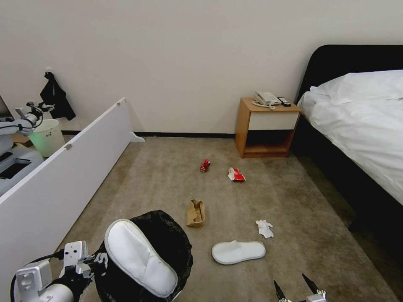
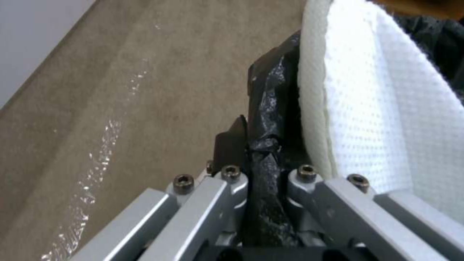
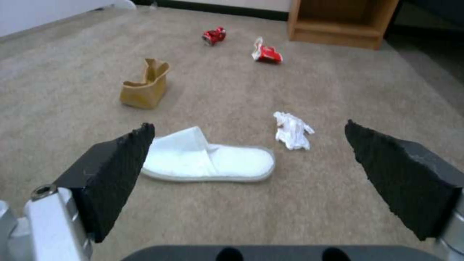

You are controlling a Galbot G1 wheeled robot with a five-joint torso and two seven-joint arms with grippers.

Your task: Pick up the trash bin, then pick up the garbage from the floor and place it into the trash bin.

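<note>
The trash bin point(image 1: 176, 256), lined with a black bag, is at the lower left of the head view. A white slipper point(image 1: 138, 256) lies across its mouth. My left gripper point(image 1: 98, 260) is shut on the bin's bagged rim point(image 2: 263, 152), with that slipper's fabric point(image 2: 386, 116) beside it. My right gripper point(image 1: 299, 287) is open at the bottom edge, well above the floor point(image 1: 294, 201). Ahead of it lie a second white slipper point(image 1: 238, 251) point(image 3: 212, 161) and a crumpled tissue point(image 1: 264, 228) point(image 3: 292, 130). Farther off are a brown paper bag point(image 1: 196, 213) point(image 3: 145, 87), a crushed red can point(image 1: 205, 165) point(image 3: 214, 35) and a red-and-white wrapper point(image 1: 236, 175) point(image 3: 266, 53).
A long white panel point(image 1: 63, 176) runs along the left. Behind it stands an unlined white bucket point(image 1: 47, 136). A wooden nightstand point(image 1: 266, 128) with a phone stands against the back wall, and a bed point(image 1: 361, 126) takes up the right side.
</note>
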